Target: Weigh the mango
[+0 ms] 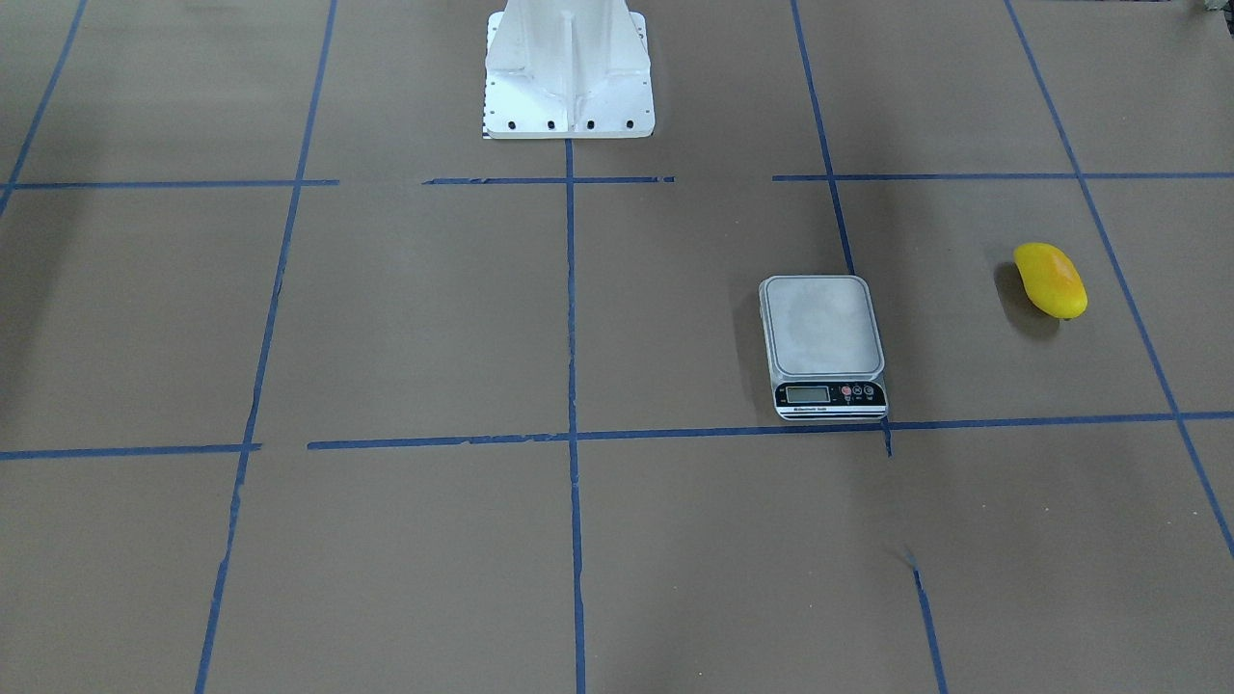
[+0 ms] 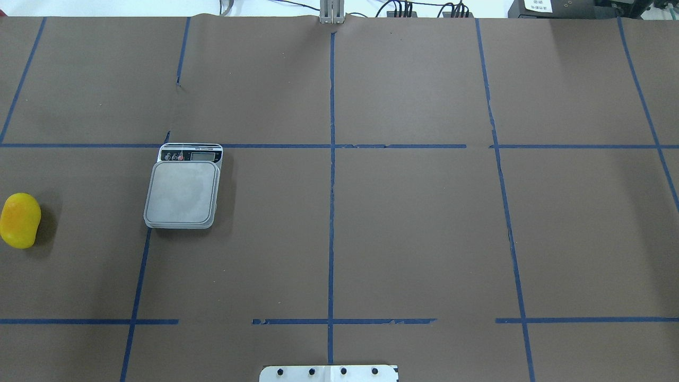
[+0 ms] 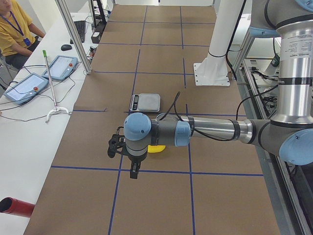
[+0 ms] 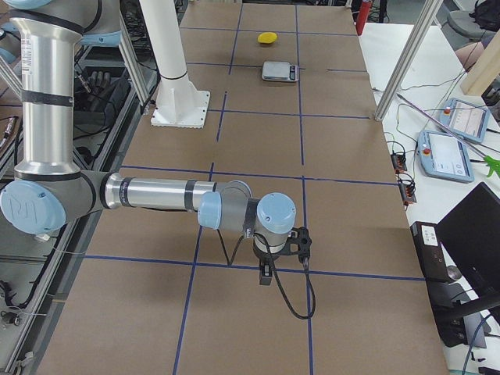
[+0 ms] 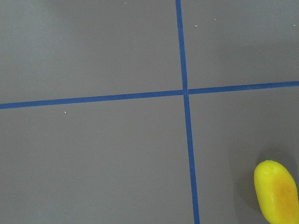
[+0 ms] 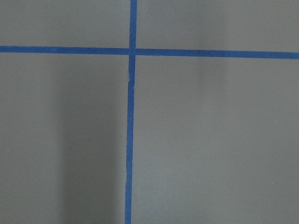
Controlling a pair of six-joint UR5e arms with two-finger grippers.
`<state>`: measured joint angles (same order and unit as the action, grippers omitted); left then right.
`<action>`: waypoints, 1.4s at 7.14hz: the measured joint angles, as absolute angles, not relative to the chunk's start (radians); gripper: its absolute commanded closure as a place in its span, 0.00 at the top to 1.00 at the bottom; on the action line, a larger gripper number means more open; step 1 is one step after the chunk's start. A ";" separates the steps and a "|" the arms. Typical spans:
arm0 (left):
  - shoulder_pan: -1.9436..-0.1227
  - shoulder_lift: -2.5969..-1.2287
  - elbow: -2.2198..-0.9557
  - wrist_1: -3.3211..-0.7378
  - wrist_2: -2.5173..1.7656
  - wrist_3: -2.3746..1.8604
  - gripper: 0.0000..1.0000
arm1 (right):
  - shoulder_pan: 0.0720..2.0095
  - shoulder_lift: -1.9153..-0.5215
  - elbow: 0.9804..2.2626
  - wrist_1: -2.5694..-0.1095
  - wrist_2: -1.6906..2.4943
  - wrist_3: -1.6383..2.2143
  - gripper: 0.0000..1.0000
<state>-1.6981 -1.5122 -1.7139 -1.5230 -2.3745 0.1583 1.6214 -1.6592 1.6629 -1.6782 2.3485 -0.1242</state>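
The yellow mango [image 1: 1050, 280] lies on the brown table, apart from the scale, at the far left of the overhead view [image 2: 20, 220]. The grey scale [image 1: 822, 337] with its display strip stands nearby with nothing on its platform [image 2: 183, 191]. My left gripper [image 3: 133, 172] shows only in the exterior left view, hanging above the table close to the mango [image 3: 156, 149]; I cannot tell whether it is open. The left wrist view has the mango [image 5: 276, 191] at its lower right corner. My right gripper [image 4: 266, 275] shows only in the exterior right view, far from both; its state is unclear.
The white robot pedestal [image 1: 569, 67] stands at the table's robot-side edge. Blue tape lines [image 2: 331, 212] grid the table. A side bench with teach pendants [image 3: 22, 87], cables and a seated person [image 3: 12, 29] runs along the operators' side.
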 measured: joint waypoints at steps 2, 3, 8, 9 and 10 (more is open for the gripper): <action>-1.697 -1.514 -1.724 -1.520 -2.372 0.152 1.00 | 1.621 -1.659 1.663 -1.678 2.349 -0.124 1.00; -1.697 -1.513 -1.726 -1.520 -2.371 0.151 1.00 | 1.621 -1.659 1.663 -1.678 2.349 -0.124 1.00; -1.686 -1.523 -1.720 -1.539 -2.374 0.141 1.00 | 1.621 -1.659 1.663 -1.678 2.349 -0.124 1.00; -1.658 -1.530 -1.721 -1.541 -2.374 0.101 1.00 | 1.621 -1.659 1.663 -1.678 2.349 -0.124 1.00; -1.604 -1.533 -1.731 -1.546 -2.374 0.029 1.00 | 1.621 -1.659 1.663 -1.678 2.349 -0.124 1.00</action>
<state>-1.6037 -1.5334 -1.7314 -1.5463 -2.3736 0.0292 1.6214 -1.6590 1.6628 -1.6782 2.3485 -0.1242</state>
